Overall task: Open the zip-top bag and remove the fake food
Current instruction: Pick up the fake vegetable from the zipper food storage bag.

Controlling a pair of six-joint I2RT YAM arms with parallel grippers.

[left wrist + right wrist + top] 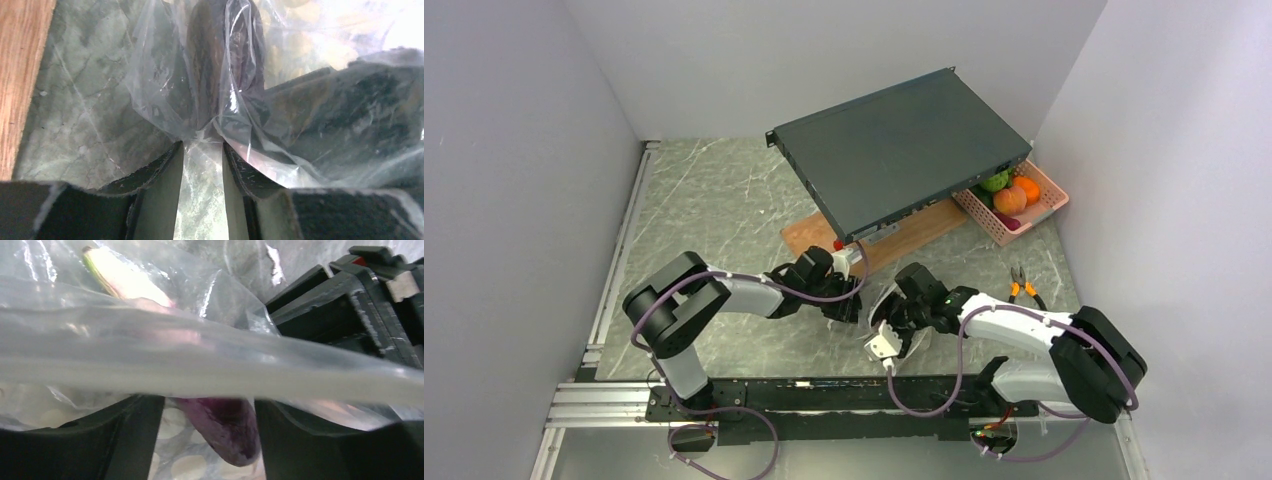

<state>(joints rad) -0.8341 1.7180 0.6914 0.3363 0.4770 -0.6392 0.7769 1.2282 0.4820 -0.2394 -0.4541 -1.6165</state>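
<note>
Two arms meet over one zip-top bag, which sits off the table's middle, between them and just in front of the wooden board. The left gripper is part open at a gather of the clear film. The right gripper has its fingers apart at the bag's edge, and the views do not show whether they bear on anything.

Inside the bag lies a single toy eggplant. In the right wrist view its rounded purple end points down between those fingers and its pale stem end points up and left. The bag's zip strip crosses that view from side to side.

At least four toy fruits (one green, two orange, one dark red) fill one pink basket at the far right. One pair of orange-handled pliers lies nearby, and one dark metal case leans across the board. The table is grey-green marble-patterned and boxed in by plain pale walls.
</note>
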